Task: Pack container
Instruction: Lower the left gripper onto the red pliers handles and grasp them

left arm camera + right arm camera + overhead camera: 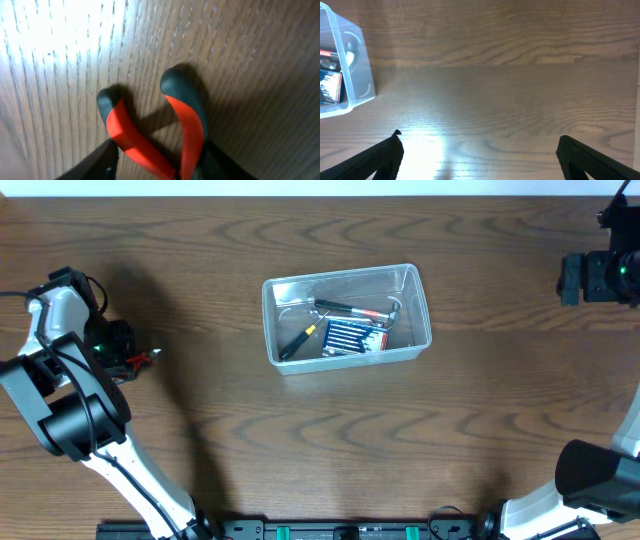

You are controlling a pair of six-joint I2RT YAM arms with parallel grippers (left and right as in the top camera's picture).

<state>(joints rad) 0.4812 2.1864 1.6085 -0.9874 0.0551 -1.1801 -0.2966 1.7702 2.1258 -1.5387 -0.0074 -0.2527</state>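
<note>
The clear plastic container (268, 320) sits at the table's centre, long side left to right. It holds a blue-and-red case (352, 337), a black-and-yellow tool (298, 340) and a black-and-red tool (352, 308). My left gripper (135, 361) is at the far left, low over the table, closing on the red-and-dark handles of a pair of pliers (192, 120); the handle tips point away from the wrist camera (160, 167). My right gripper (480, 155) is open and empty at the far right (572, 280). The container's corner shows in the right wrist view (357, 75).
Bare wooden table lies all round the container. The table's far edge (320, 196) runs along the top of the overhead view. The arm bases stand at the front left (80, 420) and front right (600, 475).
</note>
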